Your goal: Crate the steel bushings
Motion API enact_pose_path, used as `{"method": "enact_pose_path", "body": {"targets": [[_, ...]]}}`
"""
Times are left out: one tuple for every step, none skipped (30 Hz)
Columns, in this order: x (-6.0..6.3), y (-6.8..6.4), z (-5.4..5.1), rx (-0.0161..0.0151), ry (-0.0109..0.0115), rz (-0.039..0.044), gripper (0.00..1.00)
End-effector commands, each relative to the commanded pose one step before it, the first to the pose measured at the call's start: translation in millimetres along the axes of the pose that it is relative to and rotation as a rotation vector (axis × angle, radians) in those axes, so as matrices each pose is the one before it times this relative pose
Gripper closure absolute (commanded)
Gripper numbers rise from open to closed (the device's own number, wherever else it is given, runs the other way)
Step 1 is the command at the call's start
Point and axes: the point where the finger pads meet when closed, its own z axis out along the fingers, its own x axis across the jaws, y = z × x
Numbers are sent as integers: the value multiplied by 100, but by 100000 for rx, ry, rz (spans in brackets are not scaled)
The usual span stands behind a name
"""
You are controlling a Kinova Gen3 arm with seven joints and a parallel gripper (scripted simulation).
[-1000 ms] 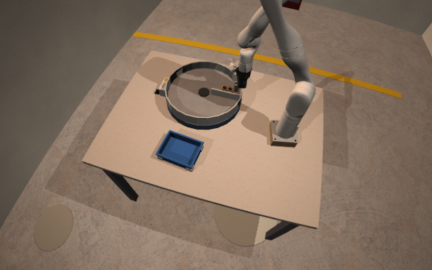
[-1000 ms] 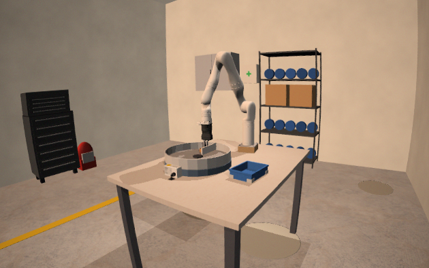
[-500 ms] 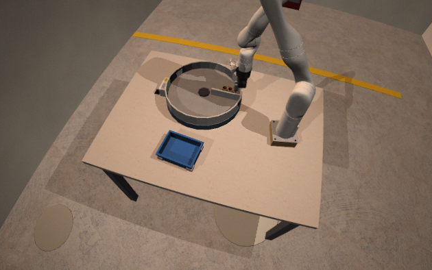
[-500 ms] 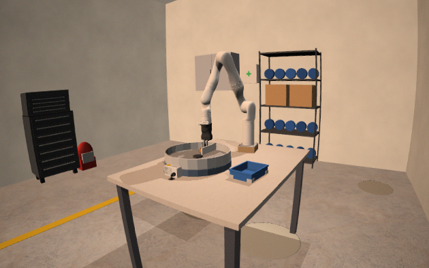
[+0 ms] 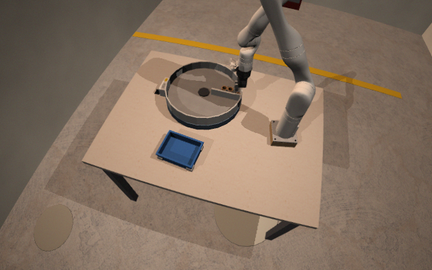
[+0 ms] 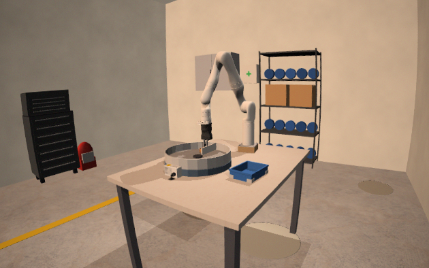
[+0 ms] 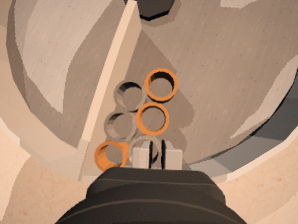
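The turning table is a round walled tray. Against its divider, the wrist view shows three grey steel bushings and three orange ones, all upright. My gripper is down inside the turning table near its wall. It is still open at the nearest steel bushing, with the ring's wall between the fingers. The fingers hide part of that ring. An orange bushing sits close on its left. The blue crate is empty.
The thin divider runs from the dark hub to the outer wall. The crate stands outside the turning table, across the divider from the bushings. A small box is fixed outside the wall.
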Motion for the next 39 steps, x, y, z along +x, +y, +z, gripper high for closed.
{"method": "enact_pose_path", "body": {"targets": [[76, -176, -492, 444, 368, -159, 100], [0, 0, -150, 0, 0, 0, 100], [0, 0, 0, 0, 0, 0, 100], [0, 0, 0, 0, 0, 0, 100], [0, 0, 0, 0, 0, 0, 100], [0, 0, 0, 0, 0, 0, 100], [0, 0, 0, 0, 0, 0, 100], [0, 0, 0, 0, 0, 0, 100], [0, 0, 0, 0, 0, 0, 100], [0, 0, 0, 0, 0, 0, 100], [0, 0, 0, 0, 0, 0, 100], [0, 0, 0, 0, 0, 0, 100], [0, 0, 0, 0, 0, 0, 100], [0, 0, 0, 0, 0, 0, 100], [0, 11, -140, -25, -16, 16, 100], [0, 0, -150, 0, 0, 0, 100], [0, 0, -150, 0, 0, 0, 100], [0, 0, -150, 0, 0, 0, 100], [0, 0, -150, 0, 0, 0, 100], [0, 0, 0, 0, 0, 0, 100], [0, 0, 0, 0, 0, 0, 100], [0, 0, 0, 0, 0, 0, 100], [0, 0, 0, 0, 0, 0, 100], [0, 0, 0, 0, 0, 0, 100], [0, 0, 0, 0, 0, 0, 100], [0, 0, 0, 0, 0, 0, 100], [0, 0, 0, 0, 0, 0, 100], [0, 0, 0, 0, 0, 0, 100], [0, 0, 0, 0, 0, 0, 100], [0, 0, 0, 0, 0, 0, 100], [0, 0, 0, 0, 0, 0, 100], [0, 11, -140, -25, -16, 15, 100], [0, 0, -150, 0, 0, 0, 100], [0, 0, -150, 0, 0, 0, 100], [0, 0, -150, 0, 0, 0, 100], [0, 0, -150, 0, 0, 0, 100], [0, 0, 0, 0, 0, 0, 100], [0, 0, 0, 0, 0, 0, 100], [0, 0, 0, 0, 0, 0, 100]]}}
